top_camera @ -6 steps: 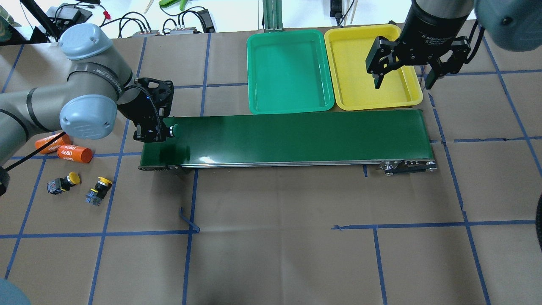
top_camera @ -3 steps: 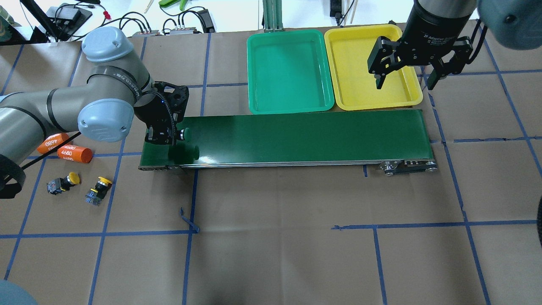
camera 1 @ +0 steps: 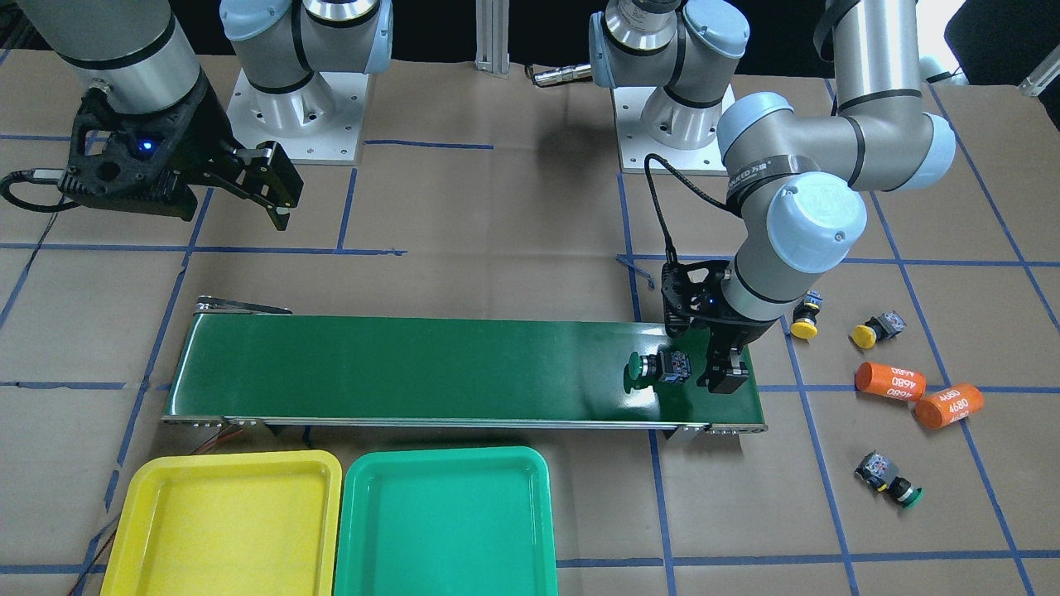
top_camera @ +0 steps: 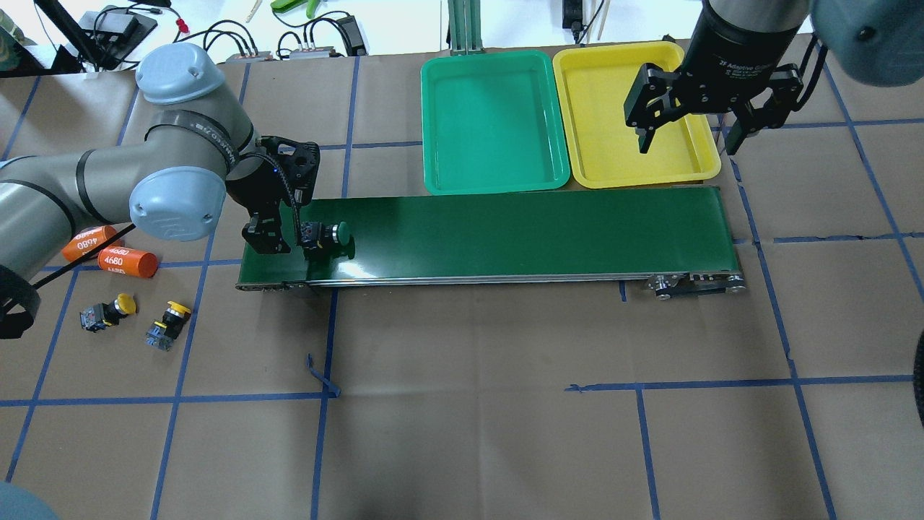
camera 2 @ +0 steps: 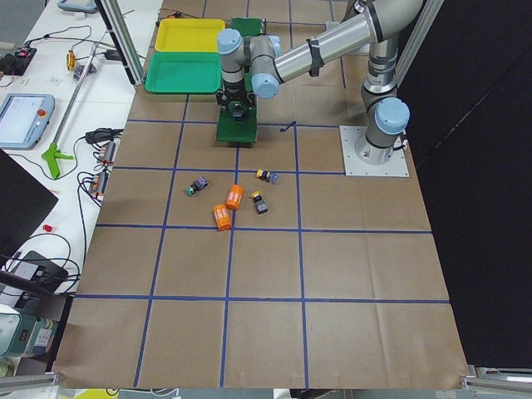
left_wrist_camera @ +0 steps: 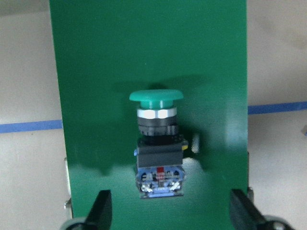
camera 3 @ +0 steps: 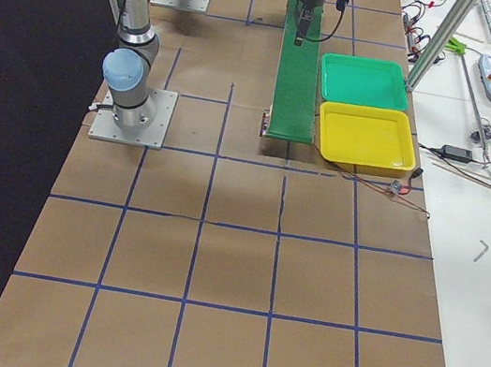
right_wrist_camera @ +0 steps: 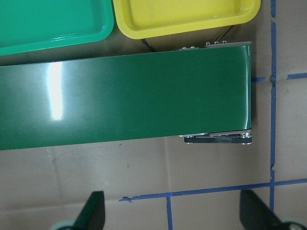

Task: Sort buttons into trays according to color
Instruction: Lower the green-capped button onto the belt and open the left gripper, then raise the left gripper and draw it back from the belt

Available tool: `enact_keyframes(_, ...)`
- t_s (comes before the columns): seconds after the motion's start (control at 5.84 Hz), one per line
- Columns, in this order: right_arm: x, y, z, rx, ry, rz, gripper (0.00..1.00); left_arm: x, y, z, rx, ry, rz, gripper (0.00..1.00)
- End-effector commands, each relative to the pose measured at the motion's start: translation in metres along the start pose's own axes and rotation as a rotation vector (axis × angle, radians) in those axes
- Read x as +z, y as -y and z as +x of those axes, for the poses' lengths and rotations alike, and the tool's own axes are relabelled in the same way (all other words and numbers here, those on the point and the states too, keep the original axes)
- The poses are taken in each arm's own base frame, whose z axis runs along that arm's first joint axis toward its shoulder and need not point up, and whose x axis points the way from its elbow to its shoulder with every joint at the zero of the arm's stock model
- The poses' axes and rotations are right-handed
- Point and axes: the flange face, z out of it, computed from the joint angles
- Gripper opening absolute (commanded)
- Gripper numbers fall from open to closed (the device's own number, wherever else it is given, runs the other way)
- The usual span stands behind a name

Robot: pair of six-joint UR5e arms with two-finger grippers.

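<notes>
Near the counter's left edge lay a yellow-capped button [top_camera: 108, 312] and a second yellow one [top_camera: 167, 326]. Past them, a green-capped button [left_wrist_camera: 156, 143], black-bodied with a blue-grey terminal block, lay on its side at the conveyor belt's [top_camera: 520, 231] left end. The left pincer [left_wrist_camera: 170, 212] stood wide around its terminal end, fingers clear. The right pincer [top_camera: 686, 144] hung wide, holding nothing, near the belt's right end.

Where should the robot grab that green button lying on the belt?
Probably the green button by its squarish black middle, from straight above. It lies on its side on the belt; those flat sides give steadier hold than the rounded cap.
</notes>
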Motion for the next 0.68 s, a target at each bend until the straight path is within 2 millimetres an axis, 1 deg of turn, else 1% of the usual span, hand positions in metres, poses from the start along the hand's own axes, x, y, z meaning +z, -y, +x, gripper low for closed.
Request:
enact_keyframes(0.0, 0.000, 0.000, 0.000, 0.001, 0.000, 0.001, 1.00, -0.020, -0.066, 0.015, -0.194, -0.018, 0.014, 0.91)
enact_keyframes(0.17, 0.000, 0.000, 0.000, 0.001, 0.000, 0.001, 1.00, -0.026, -0.117, 0.029, -0.375, -0.025, 0.024, 0.91)
enact_keyframes(0.34, 0.000, 0.000, 0.001, -0.003, 0.000, 0.001, 1.00, -0.019, -0.152, 0.040, -0.473, -0.033, 0.062, 0.91)
enact_keyframes(0.51, 0.000, 0.001, 0.001, -0.005, 0.001, 0.002, 1.00, -0.013, -0.188, 0.051, -0.747, -0.052, 0.065, 0.90)
